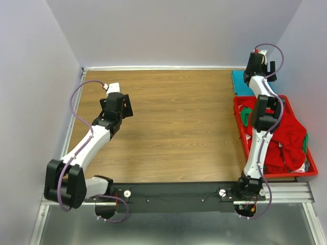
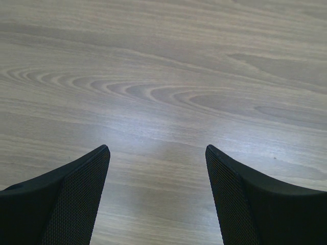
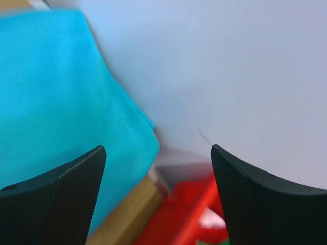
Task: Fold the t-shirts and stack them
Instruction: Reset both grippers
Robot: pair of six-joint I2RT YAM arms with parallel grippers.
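Now, one teal t-shirt [image 1: 239,81] lies flat at the far right corner of the surface [image 1: 173,127], close against the right wall and just behind the crate [image 1: 288,175]; from above it shows as a straight-edged patch, partly hidden by the right arm; the right wrist view shows its cloth smooth, with one edge running beside the pale wall [image 3: 230,76].

The red t-shirts [image 1: 291,127] are heaped loose and crumpled inside the one red plastic crate, which stands at the right edge of the surface; how many are in the heap cannot be told, since the folds run together; green cloth [image 1: 246,115] shows in two spots, one at the crate's far left corner and one at its right side.

The right hand [image 3: 158,148] is at the far right corner, above the edge of the teal t-shirt; its two black fingers [image 3: 66,194] stand wide apart with nothing between them; beyond them lie the teal cloth at the left, the wall at the right, and a strip of wood and the red of the crate at the bottom.

The left hand [image 2: 157,149] is over the left part of the bare wood, well apart from all the shirts; its fingers too are spread wide and grip nothing; only wood grain shows between them.

Two arms are in view, one at each side.
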